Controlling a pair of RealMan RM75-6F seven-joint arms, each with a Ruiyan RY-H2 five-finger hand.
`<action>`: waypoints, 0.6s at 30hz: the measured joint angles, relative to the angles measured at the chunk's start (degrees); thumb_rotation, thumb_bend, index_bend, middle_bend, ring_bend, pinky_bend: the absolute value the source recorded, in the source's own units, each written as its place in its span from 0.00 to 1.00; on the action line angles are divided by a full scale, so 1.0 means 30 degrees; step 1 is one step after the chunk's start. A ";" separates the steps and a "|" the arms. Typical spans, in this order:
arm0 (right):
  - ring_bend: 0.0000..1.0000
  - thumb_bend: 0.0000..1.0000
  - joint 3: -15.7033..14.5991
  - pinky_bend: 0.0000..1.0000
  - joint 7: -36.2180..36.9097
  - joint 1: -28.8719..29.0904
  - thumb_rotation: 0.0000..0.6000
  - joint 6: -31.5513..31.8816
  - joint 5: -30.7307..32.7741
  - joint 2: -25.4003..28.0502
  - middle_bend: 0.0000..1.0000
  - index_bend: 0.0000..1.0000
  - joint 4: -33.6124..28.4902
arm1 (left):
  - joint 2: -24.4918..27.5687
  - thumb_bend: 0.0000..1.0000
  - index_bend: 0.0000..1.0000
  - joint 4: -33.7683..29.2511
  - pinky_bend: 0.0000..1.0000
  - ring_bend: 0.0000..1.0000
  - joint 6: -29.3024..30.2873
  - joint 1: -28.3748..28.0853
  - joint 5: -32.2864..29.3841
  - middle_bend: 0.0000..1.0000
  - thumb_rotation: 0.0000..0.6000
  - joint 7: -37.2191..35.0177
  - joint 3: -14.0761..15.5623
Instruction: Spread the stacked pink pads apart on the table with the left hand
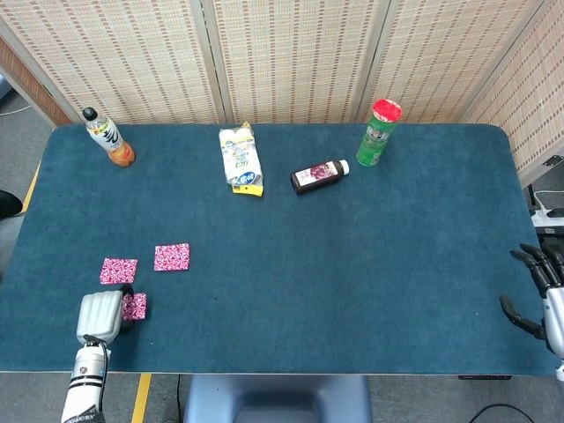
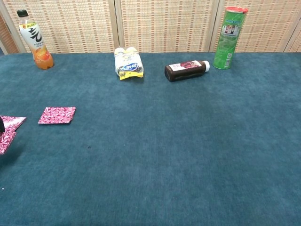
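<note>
Fingers of the left hand (image 1: 100, 316) hold a pink patterned square pad (image 1: 134, 306) just above the table; two more pads (image 1: 118, 270) (image 1: 172, 256) lie apart beyond, orange drink bottle (image 1: 107, 137) far behind.

Along the far edge of the blue table (image 1: 352, 264): at far left, upright orange drink bottle (image 1: 108, 137); near the middle, white snack packet (image 1: 241, 159) lying flat; just right of it, dark bottle (image 1: 319, 175) on its side, white cap pointing right; further right, upright green canister (image 1: 379, 132) with red lid; woven screen (image 1: 291, 57) behind.
</note>
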 measured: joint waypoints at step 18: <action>0.07 0.27 0.0056 0.28 0.0002 0.0040 1.00 -0.0119 0.0182 0.0052 0.13 0.19 -0.0098 | -0.1152 0.25 0.30 0.2412 1.00 1.00 -0.1264 0.0879 0.0103 1.00 1.00 0.0605 -0.0329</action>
